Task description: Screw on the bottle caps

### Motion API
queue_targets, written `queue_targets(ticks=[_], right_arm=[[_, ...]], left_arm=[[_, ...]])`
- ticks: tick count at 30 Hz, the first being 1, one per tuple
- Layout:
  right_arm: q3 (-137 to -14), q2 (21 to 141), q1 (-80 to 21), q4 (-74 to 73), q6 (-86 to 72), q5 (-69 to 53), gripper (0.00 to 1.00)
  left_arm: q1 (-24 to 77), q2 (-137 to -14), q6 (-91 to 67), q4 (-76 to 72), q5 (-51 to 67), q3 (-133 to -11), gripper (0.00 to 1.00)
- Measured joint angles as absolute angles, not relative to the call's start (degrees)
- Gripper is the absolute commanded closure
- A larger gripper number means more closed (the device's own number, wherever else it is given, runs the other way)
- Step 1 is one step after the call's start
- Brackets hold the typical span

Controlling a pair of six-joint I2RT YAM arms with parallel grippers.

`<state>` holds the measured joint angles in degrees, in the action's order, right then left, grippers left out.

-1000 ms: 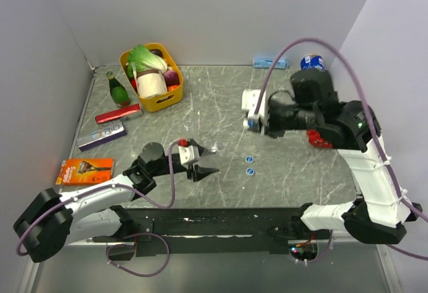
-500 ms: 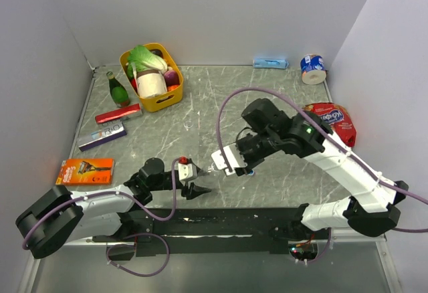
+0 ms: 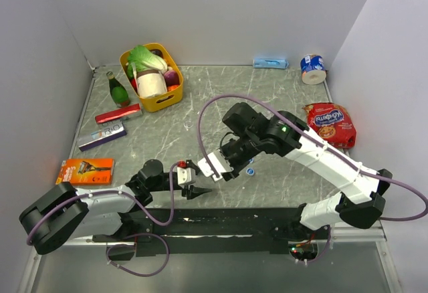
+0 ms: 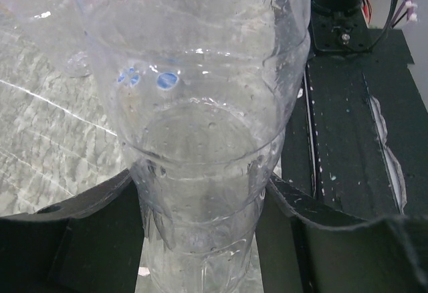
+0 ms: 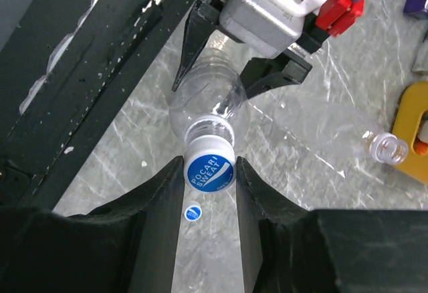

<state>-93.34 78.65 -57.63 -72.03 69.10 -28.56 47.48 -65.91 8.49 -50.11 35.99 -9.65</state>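
My left gripper point(image 3: 199, 182) is shut on the body of a clear bottle point(image 4: 200, 172) and holds it low over the table near the front edge. A blue cap point(image 5: 210, 171) marked with white letters sits on that bottle's neck point(image 5: 204, 102). My right gripper point(image 5: 208, 172) is shut on this cap, one finger on each side. In the top view the right gripper point(image 3: 226, 170) meets the left one. A loose blue cap point(image 5: 192, 213) lies on the table below; it also shows in the top view point(image 3: 250, 170). A second clear bottle point(image 5: 334, 132) lies open-necked nearby.
A yellow basket point(image 3: 152, 79) of groceries and a green bottle point(image 3: 118, 91) stand at the back left. Flat packs point(image 3: 85, 170) lie along the left side. A snack bag point(image 3: 329, 122) and a tape roll point(image 3: 312, 67) are at the right. A black rail point(image 3: 221, 219) runs along the front.
The right arm has swung from the middle right down and left to the left gripper, bringing a blue cap onto the held bottle's neck. The left gripper has drawn back slightly toward the front.
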Motion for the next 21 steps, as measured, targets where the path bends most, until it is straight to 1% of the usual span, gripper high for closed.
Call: queue_targets(ticks=[15,21], right_arm=[[-93.3,80.1,-58.7,-72.2,69.2,-28.5,0.71],[-92.5,80.2,-58.7,-70.4,64.6,-27.2,0.71]], left_arm=[[47.6,-66.0,10.8,-50.7,35.1,-8.9,0.99],[47.9,-66.0,9.9,-51.1,32.6,-8.6,0.99]])
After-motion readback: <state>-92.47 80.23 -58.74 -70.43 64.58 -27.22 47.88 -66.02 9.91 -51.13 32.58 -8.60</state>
